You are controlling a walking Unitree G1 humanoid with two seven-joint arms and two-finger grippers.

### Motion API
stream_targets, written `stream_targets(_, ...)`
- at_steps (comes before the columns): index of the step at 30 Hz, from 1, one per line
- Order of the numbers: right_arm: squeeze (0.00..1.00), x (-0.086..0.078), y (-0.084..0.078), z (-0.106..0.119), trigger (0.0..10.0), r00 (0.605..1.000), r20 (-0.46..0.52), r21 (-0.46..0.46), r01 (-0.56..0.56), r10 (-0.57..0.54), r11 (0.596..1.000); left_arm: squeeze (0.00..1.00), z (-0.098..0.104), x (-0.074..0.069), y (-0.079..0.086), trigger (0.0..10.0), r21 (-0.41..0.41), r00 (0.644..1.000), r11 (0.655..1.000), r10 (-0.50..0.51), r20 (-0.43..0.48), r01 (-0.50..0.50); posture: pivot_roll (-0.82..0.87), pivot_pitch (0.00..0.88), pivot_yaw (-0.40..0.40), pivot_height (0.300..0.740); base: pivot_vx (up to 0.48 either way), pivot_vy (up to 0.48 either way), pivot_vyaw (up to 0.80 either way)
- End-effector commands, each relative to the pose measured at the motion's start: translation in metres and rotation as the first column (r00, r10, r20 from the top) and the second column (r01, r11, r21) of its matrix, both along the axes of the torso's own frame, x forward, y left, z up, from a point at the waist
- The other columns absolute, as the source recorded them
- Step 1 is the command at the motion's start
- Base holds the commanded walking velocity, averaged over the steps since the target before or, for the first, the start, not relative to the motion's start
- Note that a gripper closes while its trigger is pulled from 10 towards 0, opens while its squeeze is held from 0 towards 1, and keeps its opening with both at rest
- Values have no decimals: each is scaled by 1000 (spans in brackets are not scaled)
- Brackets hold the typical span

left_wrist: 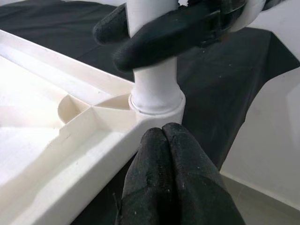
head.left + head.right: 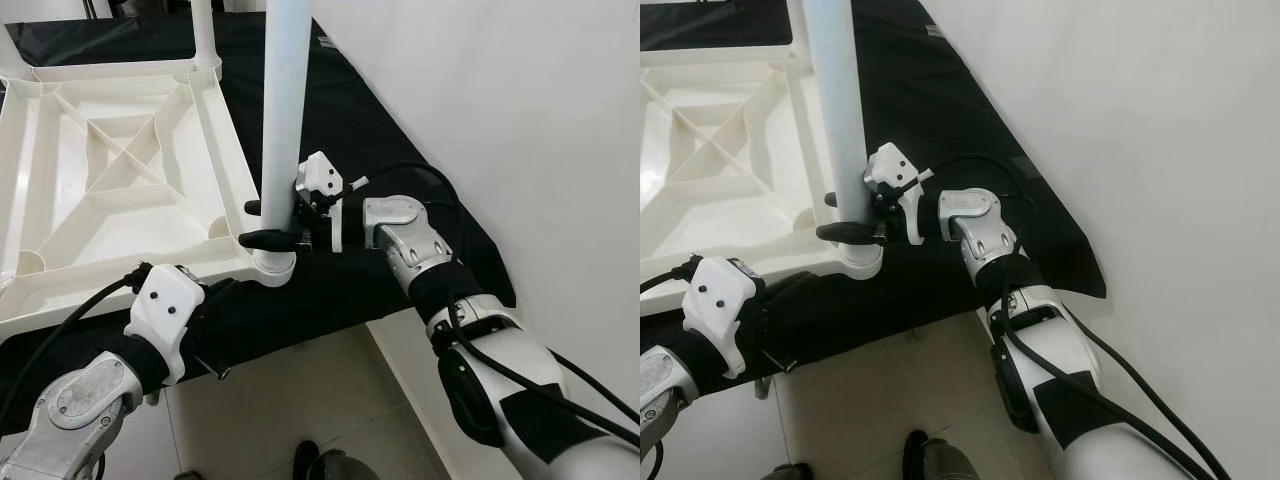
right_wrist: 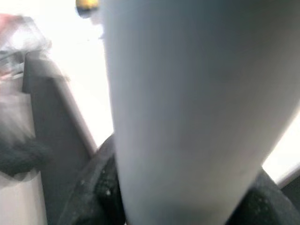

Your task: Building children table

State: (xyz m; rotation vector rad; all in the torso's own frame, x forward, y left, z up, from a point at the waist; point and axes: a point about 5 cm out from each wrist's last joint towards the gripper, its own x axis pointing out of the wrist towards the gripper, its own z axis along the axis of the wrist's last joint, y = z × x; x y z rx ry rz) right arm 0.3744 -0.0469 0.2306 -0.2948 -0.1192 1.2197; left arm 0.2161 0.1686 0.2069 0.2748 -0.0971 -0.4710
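Upturned white plastic tabletop (image 2: pixel 60 290) lies on a black cloth (image 2: pixel 390 130), ribbed underside facing up. A white leg (image 2: pixel 283 120) stands upright in the near corner socket (image 2: pixel 272 268), right at the cloth's edge by the wall.

Your right gripper (image 2: pixel 268 223) is clamped around that leg just above the socket, one black finger on each side of the tube. Your left gripper (image 1: pixel 164 140) has its fingers pressed together on nothing, tips just short of the socket collar, beside the tabletop rim.

Handling, as a judgement:
- Leg looks like a hollow, rigid plastic tube: light and stiff. Its smooth, glossy round surface may twist or slip in the pads.
- Tabletop looks light too, so it may slide on the cloth when you push.
- Hold the leg low, near the socket, and press straight down its axis.
- Brace the rim or a rib with the left gripper.
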Motion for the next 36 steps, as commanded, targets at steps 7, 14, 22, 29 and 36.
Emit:
stream_targets(7, 0, -46, 3, -64, 0, 848, -41, -23, 528, -528, 849, 0, -3, -1, 6, 10000, 14, 1000, 1000, -6, -24, 6, 111, 271, -149, 740, 0, 0, 0)
stream_targets(14, 0, -24, 12, -47, 10000, 892, -60, 26, 451, -449, 892, 0, -4, 3, 0, 10000, 1, 1000, 1000, -15, -17, 15, 102, 259, -170, 740, 0, 0, 0)
stream_targets(22, 1000, -38, 30, -14, 10000, 982, -23, 124, 189, -187, 974, 0, -3, 4, -1, 10000, -5, 1000, 1000, -12, -5, 12, 100, 254, -175, 740, 0, 0, 0)
stream_targets(29, 0, -29, 25, 0, 10000, 986, 50, -3, -156, 156, 988, 0, -2, 4, -1, 10000, -3, 1000, 1000, -9, 0, 9, 112, 255, -181, 740, 0, 0, 0)
stream_targets(36, 0, -20, 25, 12, 10000, 958, 2, -34, -288, 288, 957, 0, -2, 3, -1, 10000, 3, 1000, 1000, -2, 1, 2, 126, 258, -183, 740, 0, 0, 0)
